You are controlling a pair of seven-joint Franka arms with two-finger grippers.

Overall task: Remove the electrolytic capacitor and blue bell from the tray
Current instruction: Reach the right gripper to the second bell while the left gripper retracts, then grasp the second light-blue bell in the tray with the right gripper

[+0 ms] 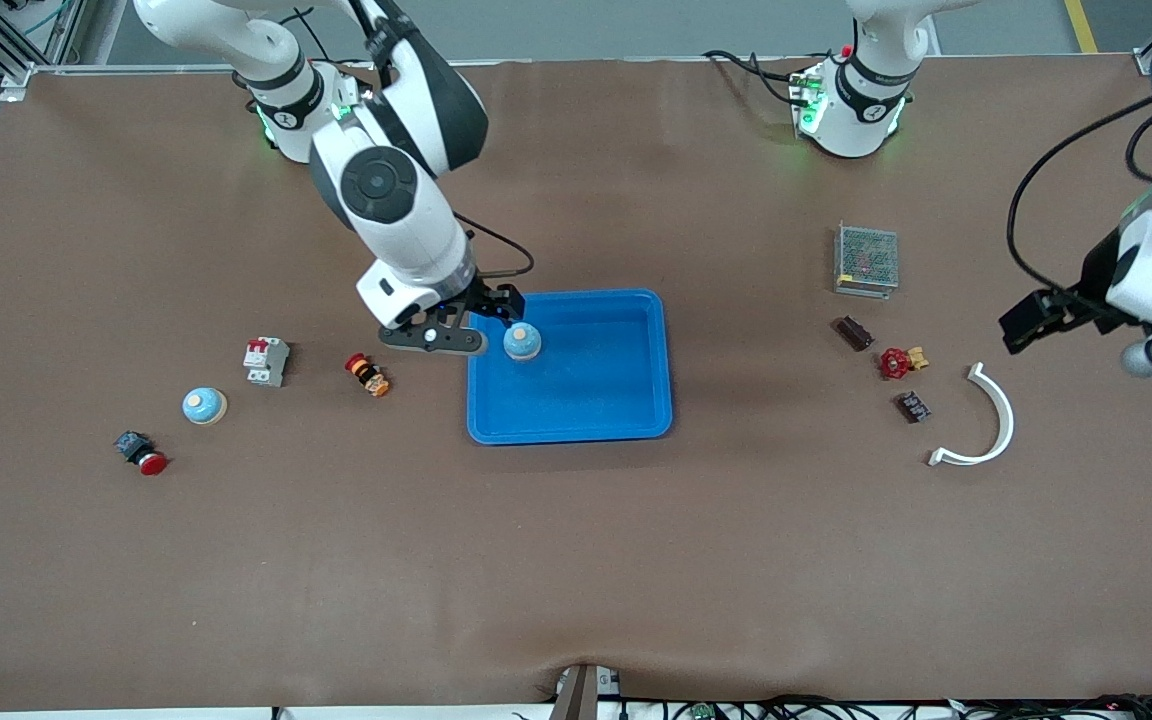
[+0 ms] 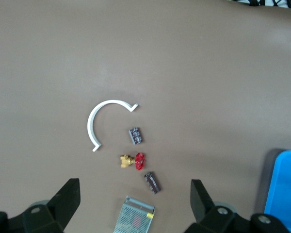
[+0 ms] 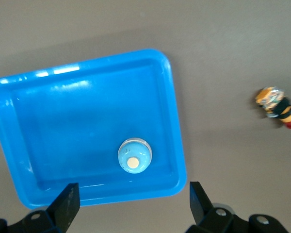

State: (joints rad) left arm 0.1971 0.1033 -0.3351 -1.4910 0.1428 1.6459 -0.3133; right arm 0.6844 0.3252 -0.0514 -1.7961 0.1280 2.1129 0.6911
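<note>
A light-blue bell (image 1: 522,341) (image 3: 134,155) with a tan button sits in the blue tray (image 1: 616,420) (image 3: 48,121), near the corner toward the right arm's base. My right gripper (image 1: 471,322) (image 3: 131,206) hangs open over that tray edge, just beside the bell, holding nothing. Two small dark capacitors (image 1: 853,333) (image 1: 913,406) lie on the table toward the left arm's end; the left wrist view shows them too (image 2: 153,182) (image 2: 137,135). My left gripper (image 1: 1036,320) (image 2: 135,199) is open and empty, up in the air above that group.
A second bell (image 1: 204,405), a circuit breaker (image 1: 266,361), a red-and-yellow button (image 1: 368,375) and a red push button (image 1: 141,452) lie toward the right arm's end. By the capacitors are a mesh power supply (image 1: 866,260), a red valve (image 1: 901,361) and a white curved piece (image 1: 981,420).
</note>
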